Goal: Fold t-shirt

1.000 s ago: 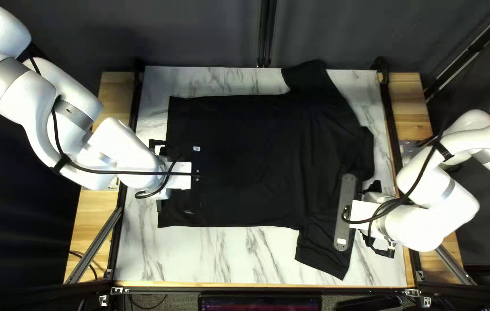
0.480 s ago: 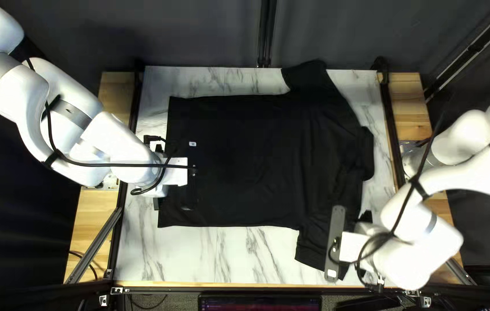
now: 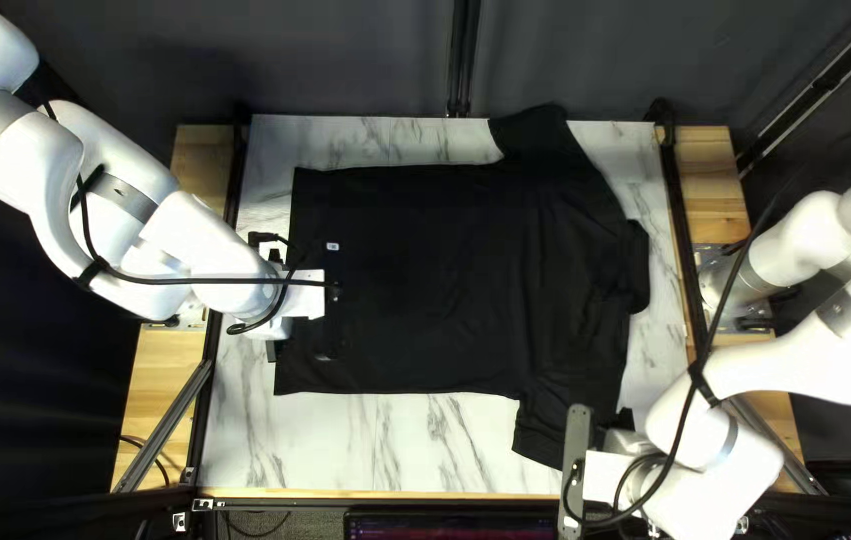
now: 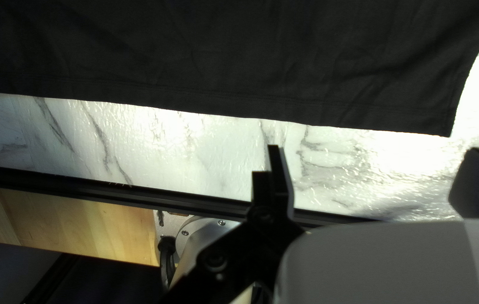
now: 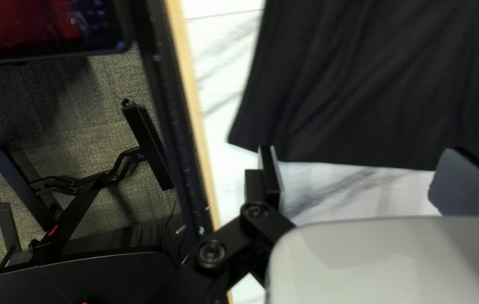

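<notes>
Both left gripper [image 3: 274, 305] and right gripper [image 3: 628, 466]: fingers apart; right moved nearer table's near edge [image 3: 386, 493]; t-shirt [image 3: 446, 280] unmoved.

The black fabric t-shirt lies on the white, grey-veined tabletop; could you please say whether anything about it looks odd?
I see no spill or damage. The t-shirt is only a little rumpled near its collar, where creases and a small bunched fold stand out against its smoother, flatter body.
</notes>
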`<state>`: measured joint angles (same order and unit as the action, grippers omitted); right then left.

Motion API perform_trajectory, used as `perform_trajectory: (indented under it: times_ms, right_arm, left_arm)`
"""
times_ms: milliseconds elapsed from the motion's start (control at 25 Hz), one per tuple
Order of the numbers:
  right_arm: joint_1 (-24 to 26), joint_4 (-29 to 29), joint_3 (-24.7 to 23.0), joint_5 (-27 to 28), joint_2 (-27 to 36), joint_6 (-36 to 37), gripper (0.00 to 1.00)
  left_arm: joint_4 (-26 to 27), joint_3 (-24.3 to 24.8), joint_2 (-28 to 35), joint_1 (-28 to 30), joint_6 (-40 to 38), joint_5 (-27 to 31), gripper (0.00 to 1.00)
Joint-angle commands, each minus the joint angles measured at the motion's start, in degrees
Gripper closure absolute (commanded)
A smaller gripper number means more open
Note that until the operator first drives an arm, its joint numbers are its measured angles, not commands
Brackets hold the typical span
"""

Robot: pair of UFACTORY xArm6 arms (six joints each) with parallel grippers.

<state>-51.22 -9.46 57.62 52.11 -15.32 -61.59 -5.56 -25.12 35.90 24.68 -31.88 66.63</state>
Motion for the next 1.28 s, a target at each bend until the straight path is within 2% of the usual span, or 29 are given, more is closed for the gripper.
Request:
perform_trajectory:
  times_ms: [40, 160, 400, 1280]
  right_arm:
    - [0.3, 1.3, 1.1, -1.8, -2.4, 1.6, 0.00]
    - [0.4, 2.0, 1.5, -2.4, -3.4, 2.3, 0.00]
    - [0.0, 3.0, -1.3, -3.8, -1.9, 1.7, 0.00]
    - [0.4, 3.3, -3.1, -7.5, -1.8, 2.7, 0.02]
  left_arm:
    - [0.0, 0.0, 0.0, 0.0, 0.0, 0.0, 0.00]
    - [0.0, 0.0, 0.0, 0.0, 0.0, 0.0, 0.00]
    - [0.0, 0.0, 0.0, 0.0, 0.0, 0.0, 0.00]
    - [0.0, 0.0, 0.0, 0.0, 0.0, 0.0, 0.00]
